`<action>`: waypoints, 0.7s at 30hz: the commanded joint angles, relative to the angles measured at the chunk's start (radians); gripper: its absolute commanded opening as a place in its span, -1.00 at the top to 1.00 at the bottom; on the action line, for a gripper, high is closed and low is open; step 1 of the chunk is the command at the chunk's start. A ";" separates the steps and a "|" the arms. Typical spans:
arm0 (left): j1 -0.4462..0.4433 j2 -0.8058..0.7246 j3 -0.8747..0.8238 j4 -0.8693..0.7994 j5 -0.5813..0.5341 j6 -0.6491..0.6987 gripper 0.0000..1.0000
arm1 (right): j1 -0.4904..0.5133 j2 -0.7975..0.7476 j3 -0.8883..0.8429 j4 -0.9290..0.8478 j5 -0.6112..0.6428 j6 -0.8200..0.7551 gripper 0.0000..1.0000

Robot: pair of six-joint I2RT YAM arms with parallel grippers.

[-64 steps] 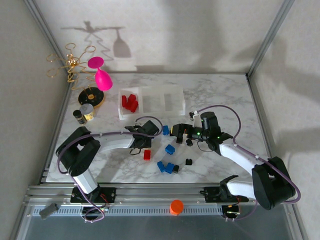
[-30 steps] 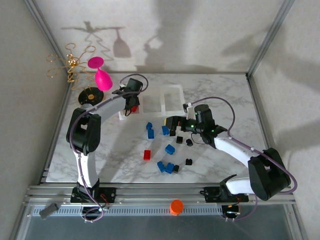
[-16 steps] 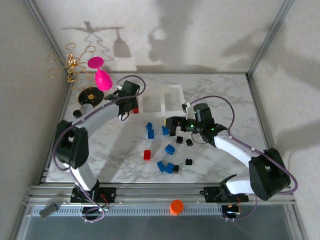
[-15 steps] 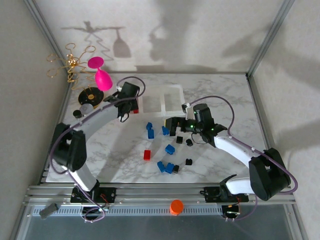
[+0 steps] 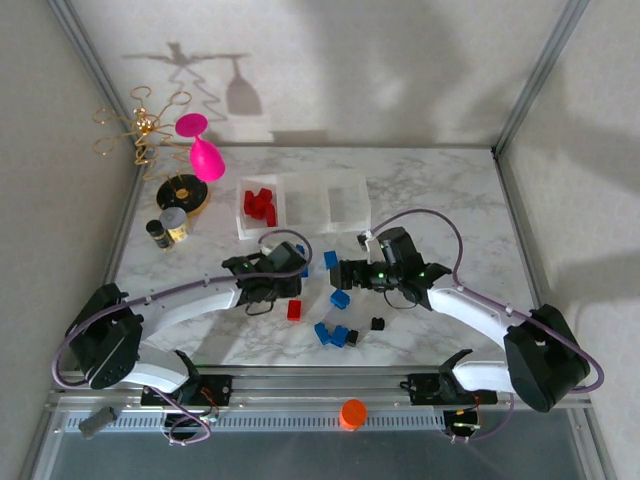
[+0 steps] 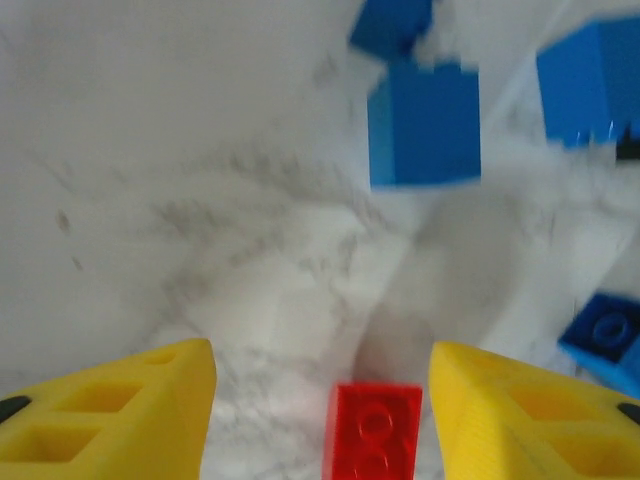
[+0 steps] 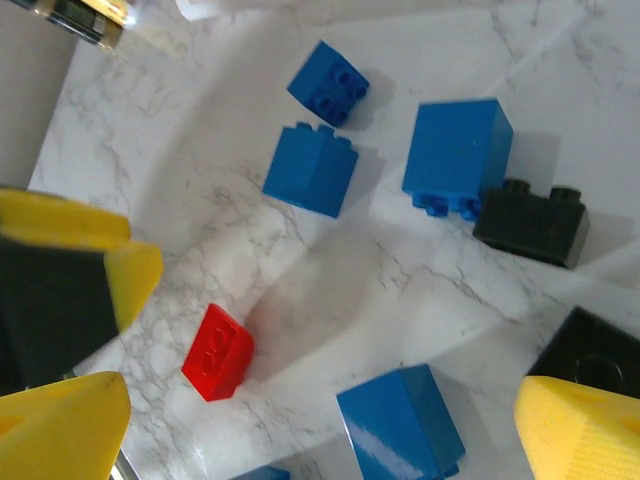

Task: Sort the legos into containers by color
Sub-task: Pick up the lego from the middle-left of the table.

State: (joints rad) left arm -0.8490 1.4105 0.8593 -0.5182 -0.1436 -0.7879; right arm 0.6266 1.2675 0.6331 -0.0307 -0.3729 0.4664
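Left gripper (image 6: 320,362): released, red lego (image 6: 372,442) between its fingers, bottom centre | Right gripper (image 7: 320,432): released, empty, over blue legos (image 7: 311,168), mid-frame

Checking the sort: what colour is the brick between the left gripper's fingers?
Red brick, clearest in the left wrist view.

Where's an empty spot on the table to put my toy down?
The far right corner of the table, right of the bins, is bare. So is the patch in front of the jar. The middle is crowded with loose bricks.
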 commanded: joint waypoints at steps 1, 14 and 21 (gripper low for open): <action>-0.047 -0.013 -0.032 -0.006 0.030 -0.110 -0.22 | 0.007 -0.006 -0.022 -0.002 0.026 -0.006 -0.98; -0.117 0.172 0.005 0.027 0.005 -0.096 -0.20 | 0.004 0.005 -0.031 0.017 0.078 0.002 -0.98; -0.117 0.213 0.004 0.042 -0.001 -0.088 0.01 | -0.005 0.003 -0.041 0.033 0.076 0.005 -0.98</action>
State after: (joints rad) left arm -0.9600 1.6093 0.8375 -0.4732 -0.1112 -0.8688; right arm 0.6262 1.2785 0.6025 -0.0181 -0.3065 0.4675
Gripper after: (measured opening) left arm 0.499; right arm 0.988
